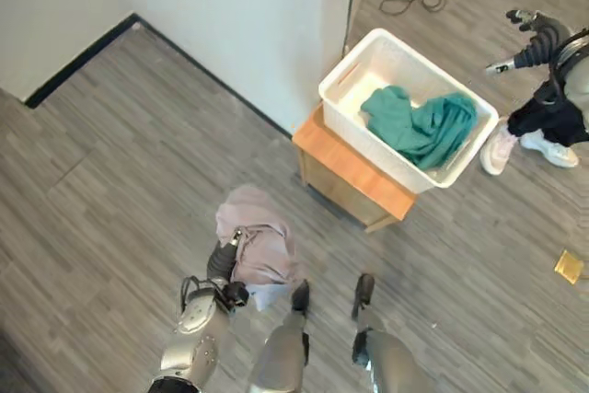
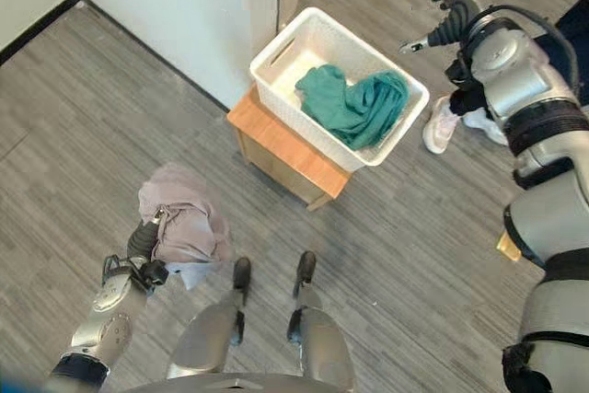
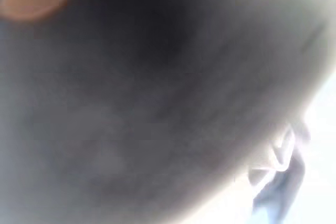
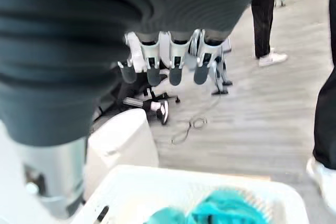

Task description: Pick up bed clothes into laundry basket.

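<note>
Fingers of the left hand (image 2: 147,238) are buried in the pink garment (image 2: 179,213) bunched above the floor (image 1: 120,154); grip closed. Right hand (image 2: 440,20), fingers relaxed, hangs beside the white basket (image 1: 342,89) holding teal cloth (image 1: 423,121).

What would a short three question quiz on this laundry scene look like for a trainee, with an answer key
1. True or false: the teal garment already lies inside the white laundry basket.
2. What does the basket stand on?
   A. the floor
   B. a small wooden table
   C. a bed
3. Fill in: the left hand is at the ____ garment held off the floor.

Key
1. True.
2. B.
3. Pale pink; the fingers grip it. The right hand hangs open beyond the basket, holding nothing.
</note>
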